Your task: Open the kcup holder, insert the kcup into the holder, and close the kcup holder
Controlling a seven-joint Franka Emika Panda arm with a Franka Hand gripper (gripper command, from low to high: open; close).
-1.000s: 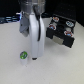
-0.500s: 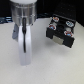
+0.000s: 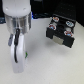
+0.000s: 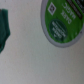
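Wrist view is blurry: the kcup (image 4: 61,21) shows only its green round top, cut off at the frame edge, lying on the pale table (image 4: 35,60). A dark green shape (image 4: 4,30) at the other edge is unidentifiable. Exterior view: my arm hides most of the kcup. My gripper (image 3: 18,59) points down at the table; finger spread and any hold, can't tell. The kcup holder (image 3: 61,31) sits well apart toward the exterior view's right, bare table between.
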